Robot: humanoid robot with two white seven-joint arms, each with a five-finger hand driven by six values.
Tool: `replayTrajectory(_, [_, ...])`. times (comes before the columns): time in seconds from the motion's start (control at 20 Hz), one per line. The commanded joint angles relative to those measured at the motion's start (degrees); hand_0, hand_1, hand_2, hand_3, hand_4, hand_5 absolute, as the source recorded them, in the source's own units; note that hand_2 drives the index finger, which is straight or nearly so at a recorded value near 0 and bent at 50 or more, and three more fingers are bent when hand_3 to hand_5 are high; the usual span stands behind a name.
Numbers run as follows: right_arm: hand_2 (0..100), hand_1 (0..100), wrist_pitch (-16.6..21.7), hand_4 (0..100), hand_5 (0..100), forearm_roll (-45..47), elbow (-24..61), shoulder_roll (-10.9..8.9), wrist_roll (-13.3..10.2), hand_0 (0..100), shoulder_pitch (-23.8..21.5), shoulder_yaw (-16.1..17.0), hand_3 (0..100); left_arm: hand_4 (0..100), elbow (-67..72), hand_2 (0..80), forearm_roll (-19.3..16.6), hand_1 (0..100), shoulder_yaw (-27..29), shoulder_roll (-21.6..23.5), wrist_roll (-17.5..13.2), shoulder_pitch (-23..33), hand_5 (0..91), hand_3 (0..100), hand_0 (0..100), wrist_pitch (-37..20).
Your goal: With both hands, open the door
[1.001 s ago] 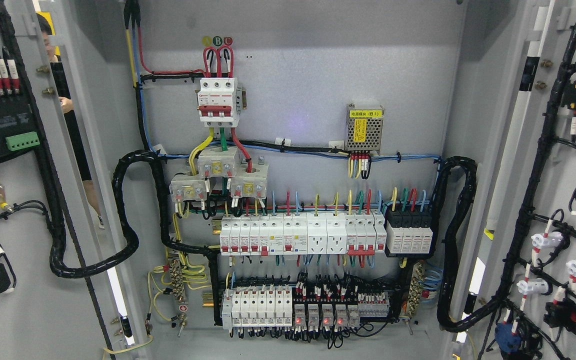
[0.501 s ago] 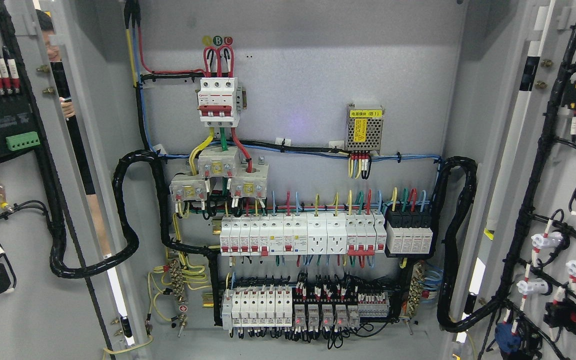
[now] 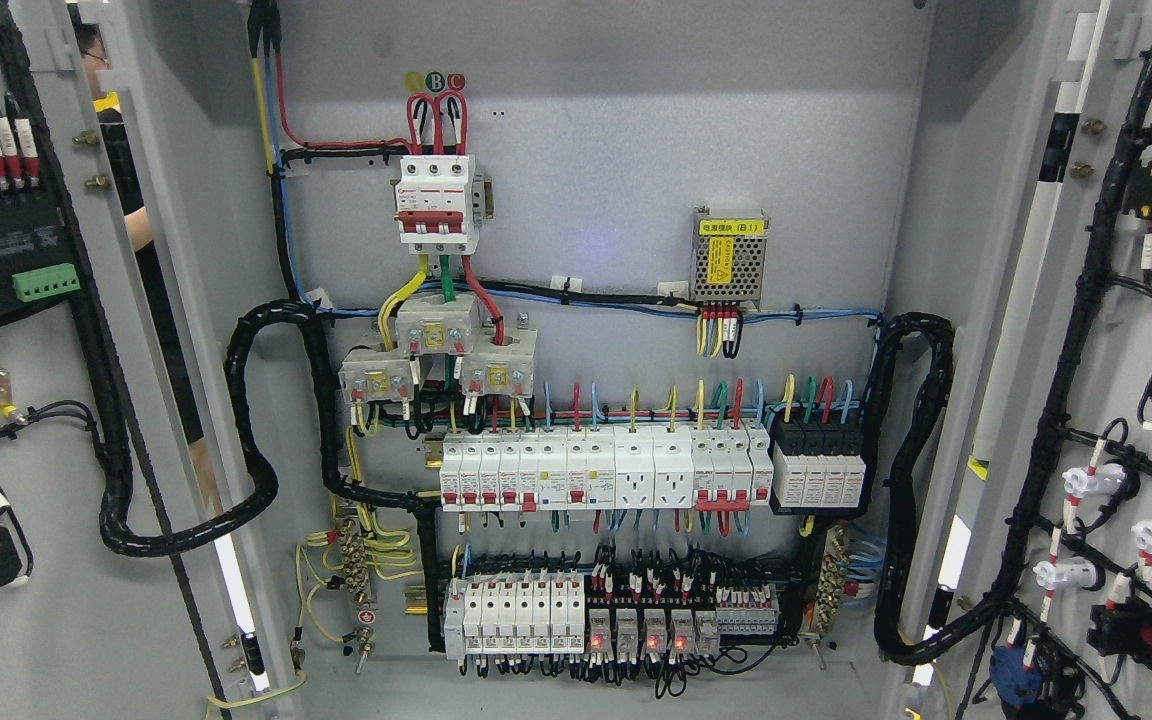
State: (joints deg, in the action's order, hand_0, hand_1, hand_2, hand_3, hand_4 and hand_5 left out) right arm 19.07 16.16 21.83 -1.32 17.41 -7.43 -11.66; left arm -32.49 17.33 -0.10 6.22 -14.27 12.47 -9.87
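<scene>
Both grey cabinet doors stand swung open. The left door [image 3: 46, 600] fills the picture's left, its inner face carrying black cables and a green terminal block [image 3: 46, 283]. The right door [image 3: 1116, 330] fills the right, with wired switches and black cable looms. Between them the cabinet back panel [image 3: 636, 180] shows a red-and-white main breaker [image 3: 436, 200], rows of white breakers [image 3: 596, 470] and relays [image 3: 636, 620]. Neither of my hands nor arms shows in the head view.
A person in dark clothes [image 3: 151, 290] shows through the gap behind the left door's hinge edge. Thick black cable conduits [image 3: 256, 420] loop from the panel to each door. A small meshed power module [image 3: 729, 258] sits at the upper right of the panel.
The person behind the left door has shifted in the gap. The doors and the panel have not moved.
</scene>
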Motion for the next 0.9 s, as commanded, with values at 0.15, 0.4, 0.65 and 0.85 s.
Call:
replayTrajectory(0.15, [4, 50, -14.7, 0, 0, -1.0, -17.2, -0.17, -8.3, 0, 0.5, -1.0, 0, 0, 23.3, 0.0, -8.7, 56, -7.0, -4.0, -2.6, -2.5, 0.0, 0, 12, 1.2])
replayTrajectory(0.4, [4, 50, -17.3, 0, 0, -9.7, -16.7, -0.08, -14.9, 0, 0.6, -0.8, 0, 0, 24.7, 0.0, -8.7, 56, -6.9, -3.9, 1.9, -3.6, 0.0, 0, 12, 3.5])
replayTrajectory(0.65, [4, 50, -17.2, 0, 0, -9.8, -16.6, 0.0, -17.7, 0, 0.6, -0.7, 0, 0, 24.8, 0.0, -8.7, 56, -6.9, -3.8, 5.7, -4.4, 0.0, 0, 12, 3.7])
replayTrajectory(0.85, [4, 50, -17.1, 0, 0, -9.7, -16.6, -0.08, -20.2, 0, 0.7, 0.7, 0, 0, 24.8, 0.0, -8.6, 56, -6.9, -3.8, 5.5, -5.0, 0.0, 0, 12, 3.7])
